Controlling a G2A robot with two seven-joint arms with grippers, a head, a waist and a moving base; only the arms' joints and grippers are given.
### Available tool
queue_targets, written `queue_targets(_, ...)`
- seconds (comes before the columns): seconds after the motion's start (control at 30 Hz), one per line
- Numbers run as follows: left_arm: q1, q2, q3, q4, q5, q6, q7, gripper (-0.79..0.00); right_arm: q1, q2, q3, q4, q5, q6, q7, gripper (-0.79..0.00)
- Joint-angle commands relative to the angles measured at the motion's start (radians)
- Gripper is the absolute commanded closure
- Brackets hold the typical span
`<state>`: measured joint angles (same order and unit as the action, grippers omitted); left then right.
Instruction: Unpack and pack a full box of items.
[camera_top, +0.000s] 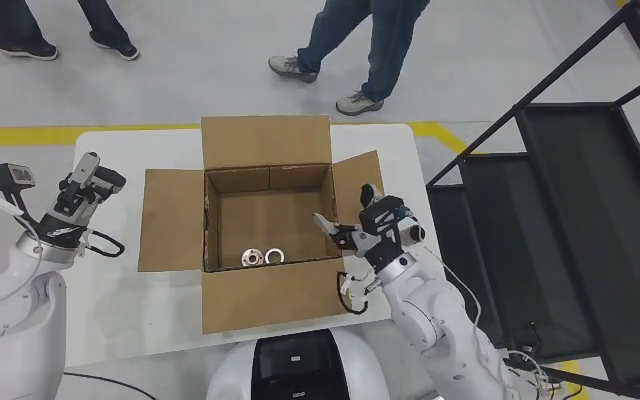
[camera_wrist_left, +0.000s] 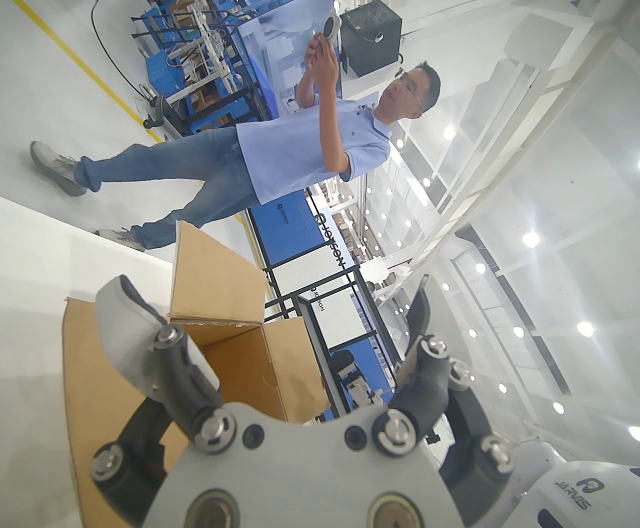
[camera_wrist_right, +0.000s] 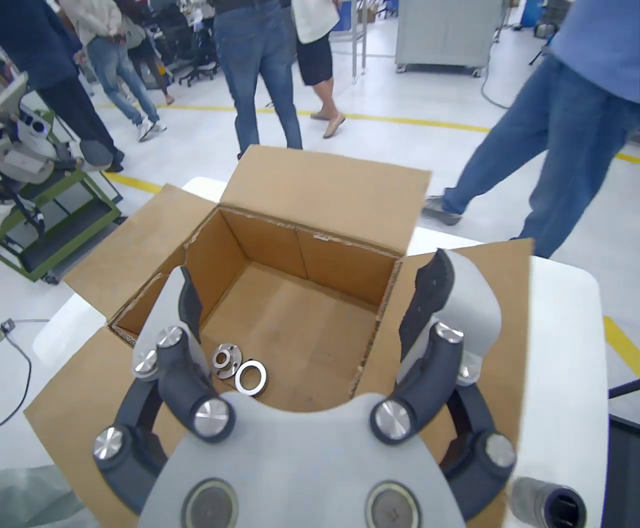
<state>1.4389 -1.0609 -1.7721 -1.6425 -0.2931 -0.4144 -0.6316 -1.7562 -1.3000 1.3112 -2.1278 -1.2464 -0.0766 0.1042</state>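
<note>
Our right pincer (camera_wrist_right: 307, 272) hangs apart, empty, at the 3 o'clock rim of the cardboard box (camera_top: 268, 140); the left pincer (camera_wrist_left: 270, 295), apart, sits at 9. The flanged hub (camera_wrist_right: 226, 358) and flat ring (camera_wrist_right: 250, 376) touch by the 6 o'clock wall, so we may snag cardboard.

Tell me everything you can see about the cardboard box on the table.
The cardboard box is plain brown corrugated board, sitting upright on the white table with all four flaps open. Its floor is bare apart from two small metal rings lying side by side against the near wall. The edges of its opening look slightly ragged. The right gripper hangs open above its right rim.
</note>
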Motion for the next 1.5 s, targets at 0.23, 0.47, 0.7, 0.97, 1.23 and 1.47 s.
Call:
queue_targets(0.23,0.000,0.000,0.000,0.000,0.000,0.000,0.000,-0.785,-0.142,0.000,0.153,0.052,0.119,0.156,-0.094,-0.785)
queue_targets(0.47,0.000,0.000,0.000,0.000,0.000,0.000,0.000,-0.785,-0.102,-0.005,0.163,0.201,0.188,0.182,-0.090,-0.785)
queue_targets(0.7,0.000,0.000,0.000,0.000,0.000,0.000,0.000,-0.785,-0.017,-0.009,0.122,0.354,0.129,0.213,-0.052,-0.785)
queue_targets(0.97,0.000,0.000,0.000,0.000,0.000,0.000,0.000,-0.785,0.058,-0.018,0.064,0.480,0.090,0.243,-0.060,-0.785)
queue_targets(1.23,0.000,0.000,0.000,0.000,0.000,0.000,0.000,-0.785,0.104,-0.027,0.043,0.577,0.083,0.293,-0.070,-0.785)
queue_targets(1.47,0.000,0.000,0.000,0.000,0.000,0.000,0.000,-0.785,0.058,-0.027,0.061,0.545,0.091,0.306,-0.125,-0.785)
